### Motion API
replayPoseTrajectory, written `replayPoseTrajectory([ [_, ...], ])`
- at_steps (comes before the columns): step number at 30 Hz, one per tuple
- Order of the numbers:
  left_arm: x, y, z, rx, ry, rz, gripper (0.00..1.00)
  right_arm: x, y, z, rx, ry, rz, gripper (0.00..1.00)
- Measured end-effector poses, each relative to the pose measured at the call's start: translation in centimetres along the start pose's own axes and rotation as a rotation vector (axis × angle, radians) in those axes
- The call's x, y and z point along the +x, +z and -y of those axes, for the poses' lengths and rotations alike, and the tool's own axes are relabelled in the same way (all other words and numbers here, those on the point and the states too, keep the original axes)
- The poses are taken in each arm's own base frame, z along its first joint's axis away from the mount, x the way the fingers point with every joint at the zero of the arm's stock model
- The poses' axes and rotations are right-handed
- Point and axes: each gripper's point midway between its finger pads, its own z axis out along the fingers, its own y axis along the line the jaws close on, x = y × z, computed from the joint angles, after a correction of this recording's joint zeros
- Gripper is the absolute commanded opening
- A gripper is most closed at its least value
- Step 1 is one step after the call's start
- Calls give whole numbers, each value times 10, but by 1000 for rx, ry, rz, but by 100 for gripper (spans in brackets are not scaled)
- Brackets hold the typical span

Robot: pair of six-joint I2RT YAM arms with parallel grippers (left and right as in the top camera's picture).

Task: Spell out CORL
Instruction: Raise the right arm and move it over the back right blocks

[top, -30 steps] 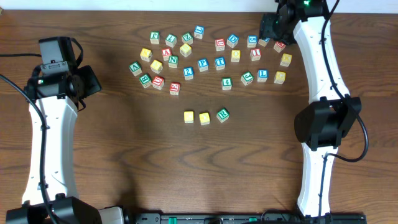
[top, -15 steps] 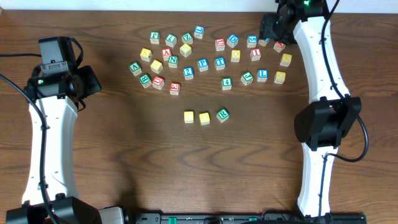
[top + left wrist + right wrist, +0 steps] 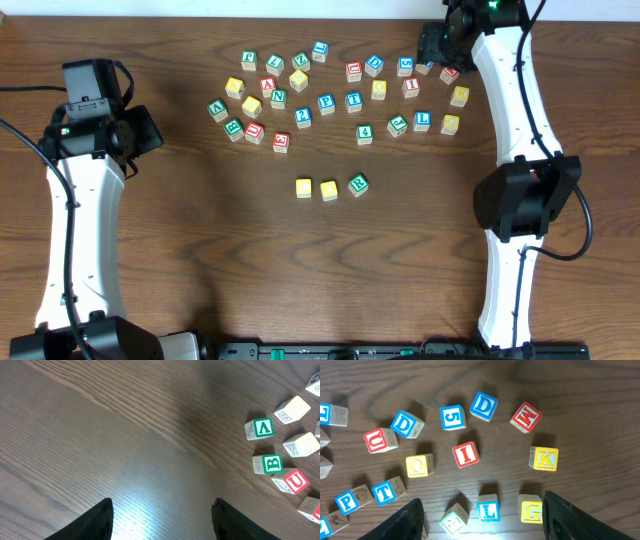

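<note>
Okay, yellow cube (image 3: 304, 187), second yellow cube (image 3: 329, 189) and green R (image 3: 357, 184) sit rowed on the surface (image 3: 250, 260); only the blue L (image 3: 487, 510) remains, lying beneath my wide-open, empty right jaws.

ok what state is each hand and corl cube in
left hand: open, empty
right hand: open, empty
two yellow-topped cubes: placed side by side in a row
green R cube: placed at the row's right end, slightly turned
blue L cube: unplaced, among the loose cubes
</note>
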Motion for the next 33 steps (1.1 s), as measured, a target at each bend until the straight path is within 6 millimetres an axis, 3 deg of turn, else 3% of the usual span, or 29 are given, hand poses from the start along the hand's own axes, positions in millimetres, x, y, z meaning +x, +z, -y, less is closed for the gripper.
replayPoseTrajectory([
  [13,0,0,0,0,0,0,62,8,0,-8,-47,-2,-35,71],
  [20,0,0,0,0,0,0,62,20,-1,-15,-59,-13,-81,71],
  [33,-7,0,2,7,-5,28,62,49,-5,-6,-27,-19,-200,73],
])
